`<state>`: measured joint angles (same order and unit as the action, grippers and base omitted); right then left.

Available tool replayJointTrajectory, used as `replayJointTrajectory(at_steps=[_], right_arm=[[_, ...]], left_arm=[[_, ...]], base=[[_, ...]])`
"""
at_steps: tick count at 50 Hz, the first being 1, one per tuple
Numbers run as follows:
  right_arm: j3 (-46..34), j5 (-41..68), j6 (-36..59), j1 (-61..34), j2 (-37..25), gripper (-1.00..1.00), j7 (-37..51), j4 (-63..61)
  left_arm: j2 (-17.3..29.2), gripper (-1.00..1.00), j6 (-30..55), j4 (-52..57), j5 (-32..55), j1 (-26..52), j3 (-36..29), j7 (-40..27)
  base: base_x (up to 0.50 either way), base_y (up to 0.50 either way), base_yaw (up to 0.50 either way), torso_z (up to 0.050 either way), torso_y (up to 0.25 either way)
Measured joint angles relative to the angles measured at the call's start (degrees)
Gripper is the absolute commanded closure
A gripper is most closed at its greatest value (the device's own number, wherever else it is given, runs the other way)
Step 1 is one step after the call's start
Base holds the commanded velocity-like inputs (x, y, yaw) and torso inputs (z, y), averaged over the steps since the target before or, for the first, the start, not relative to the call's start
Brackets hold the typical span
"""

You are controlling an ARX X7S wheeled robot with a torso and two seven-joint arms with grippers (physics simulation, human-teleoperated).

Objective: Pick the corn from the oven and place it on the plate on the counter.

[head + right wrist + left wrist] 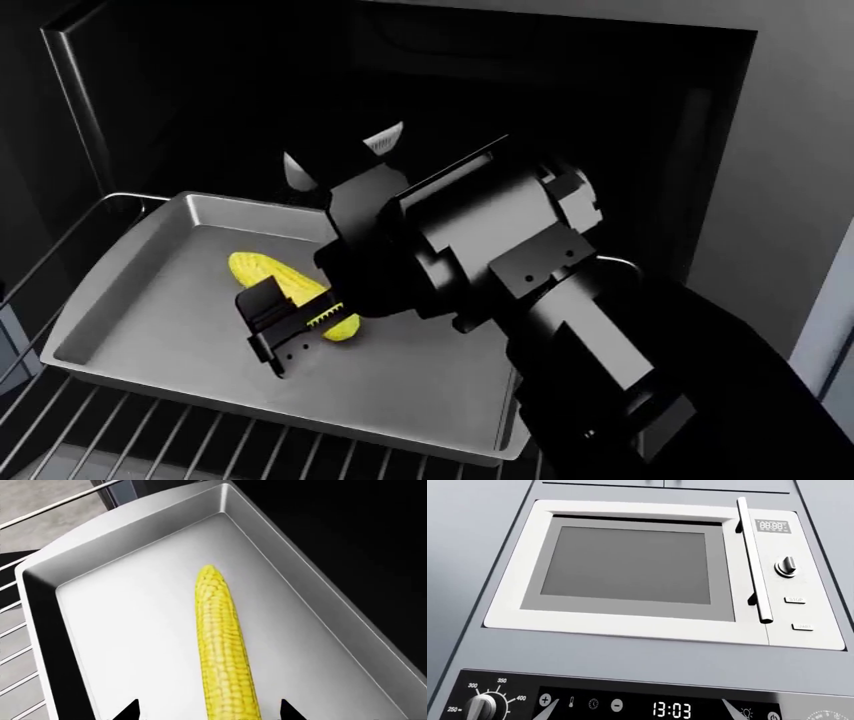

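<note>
Matte black throughout on the right arm [587, 340], built of blocky, squared housings with chamfered edges. Rectangular forearm section stepping into a wider wrist block, with a small raised plate carrying tiny round screw holes. Rounded, lobed collar [567, 195] at the wrist joint, slightly greyer in the light. Right gripper [314, 320] black too, ending in a flat finger [274, 325] with a ribbed, comb-like inner face. Two dark pointed fingertips [127, 711] at the edge of the right wrist view.
</note>
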<state>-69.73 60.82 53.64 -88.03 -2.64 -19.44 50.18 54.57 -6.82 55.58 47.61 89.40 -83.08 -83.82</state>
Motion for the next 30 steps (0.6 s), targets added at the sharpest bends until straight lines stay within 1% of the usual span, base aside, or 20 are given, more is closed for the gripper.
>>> replayJointTrajectory(at_steps=[17, 30], right_arm=[[-0.4, 0.5, 1.1, 0.2, 0.2, -1.0, -0.4, 1.4], [-1.6, 0.5, 1.2, 0.2, 1.4, -1.0, -2.8, 4.2]], left_arm=[[0.0, -1.0, 0.5, -0.1, 0.0, -0.6, 0.5, 0.3], [-0.1, -1.0, 0.2, -0.8, -0.7, -1.8, 0.5, 0.8]], base=[[0.0, 0.0, 0.0, 0.0, 0.0], [0.0, 0.0, 0.0, 0.0, 0.0]])
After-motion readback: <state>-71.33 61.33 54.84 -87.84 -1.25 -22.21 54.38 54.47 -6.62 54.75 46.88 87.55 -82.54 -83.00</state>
